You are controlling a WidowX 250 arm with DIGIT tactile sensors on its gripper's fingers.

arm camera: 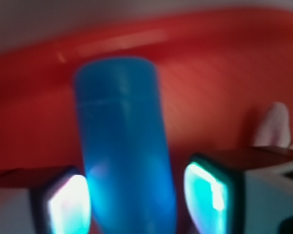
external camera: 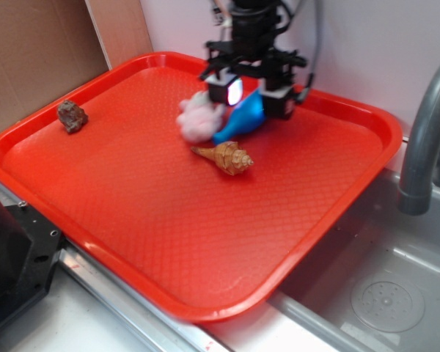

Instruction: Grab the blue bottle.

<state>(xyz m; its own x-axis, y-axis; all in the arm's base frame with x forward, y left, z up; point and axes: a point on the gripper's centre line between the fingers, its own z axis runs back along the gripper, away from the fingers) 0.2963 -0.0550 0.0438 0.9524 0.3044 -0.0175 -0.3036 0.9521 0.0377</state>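
In the wrist view the blue bottle (arm camera: 123, 146) is filling the centre of the frame, running up between the two glowing fingertip pads (arm camera: 68, 204) at the lower left and lower right. The end effector (arm camera: 134, 200) is still mostly open but closing: a thin gap is showing on each side of the bottle, so the pads are straddling it without pressing yet.

In the exterior view the end effector (external camera: 251, 97) is hanging low over the upper middle of the red tray (external camera: 169, 242), with the blue bottle (external camera: 243, 117) lying slanted beneath it. The pink plush bunny (external camera: 199, 117) is sitting just beside the bottle on its left, and a spiral seashell (external camera: 226, 157) is lying near, lower in the frame. A brown rock (external camera: 72, 115) is resting well apart at the left.

The bottle looks smooth and round, so an off-centre squeeze could be squirting it sideways out of the pads. The bunny is close enough that one finger might be catching its plush.
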